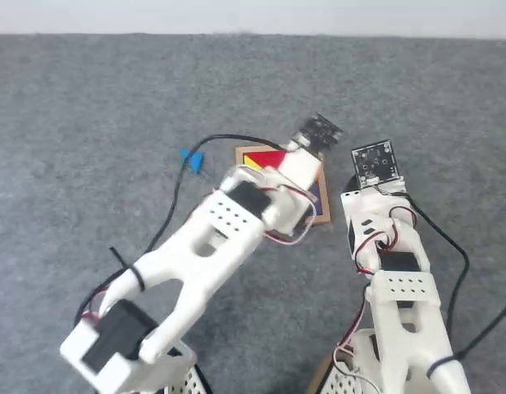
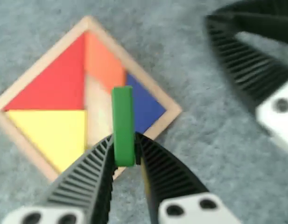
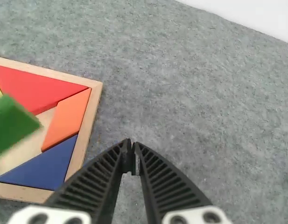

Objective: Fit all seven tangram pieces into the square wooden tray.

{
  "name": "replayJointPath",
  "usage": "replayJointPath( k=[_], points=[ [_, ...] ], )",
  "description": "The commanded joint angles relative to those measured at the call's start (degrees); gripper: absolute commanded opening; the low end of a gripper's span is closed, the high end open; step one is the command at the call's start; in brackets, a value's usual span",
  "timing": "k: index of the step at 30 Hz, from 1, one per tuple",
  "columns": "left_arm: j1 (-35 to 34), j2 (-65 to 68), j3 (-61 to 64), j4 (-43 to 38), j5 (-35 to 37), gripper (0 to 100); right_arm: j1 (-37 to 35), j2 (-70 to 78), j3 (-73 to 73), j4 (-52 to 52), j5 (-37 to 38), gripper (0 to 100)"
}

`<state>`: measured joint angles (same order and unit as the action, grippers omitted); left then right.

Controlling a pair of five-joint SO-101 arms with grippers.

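Observation:
The square wooden tray (image 2: 169,114) lies on the grey carpet and holds a red triangle (image 2: 55,84), a yellow triangle (image 2: 55,133), an orange piece (image 2: 104,60) and a dark blue triangle (image 2: 144,105). Bare wood (image 2: 98,112) shows in the tray's middle. My left gripper (image 2: 123,147) is shut on a green piece (image 2: 122,121), held on edge just above that bare patch. My right gripper (image 3: 130,156) is shut with nothing in it, over the carpet beside the tray's rim (image 3: 90,121). The green piece (image 3: 10,123) hangs over the tray in the right wrist view too.
A small light blue piece (image 1: 193,160) lies on the carpet left of the tray (image 1: 254,150). The left arm (image 1: 228,222) covers most of the tray from above. The right arm (image 1: 392,271) stands close to the tray's right side. Open carpet stretches all around.

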<state>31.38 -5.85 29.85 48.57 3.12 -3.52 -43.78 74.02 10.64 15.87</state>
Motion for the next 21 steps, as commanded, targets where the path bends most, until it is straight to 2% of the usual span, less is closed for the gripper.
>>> replayJointPath(
  k=[1, 5, 13, 19, 21],
  points=[
    [-0.62, 1.58, -0.48, -1.85, 0.88, 1, 0.92, -2.15, -3.43, -1.45, -0.62, 0.7],
    [-2.29, 5.27, -0.57, -2.11, 0.88, 1, 0.75, -1.98, -3.43, -1.54, -0.53, 0.7],
    [-0.97, 13.19, -3.47, -1.76, 0.70, 1, 0.57, -1.89, -3.34, -1.54, -0.53, 0.7],
    [-2.64, 13.27, -3.74, -1.76, 0.88, 2, 0.48, -1.80, -3.25, -1.63, -0.53, 0.7],
    [-3.25, 13.19, -4.18, -0.35, 0.88, 5, 0.40, -1.80, -3.25, -1.63, -0.53, 0.7]
  ],
)
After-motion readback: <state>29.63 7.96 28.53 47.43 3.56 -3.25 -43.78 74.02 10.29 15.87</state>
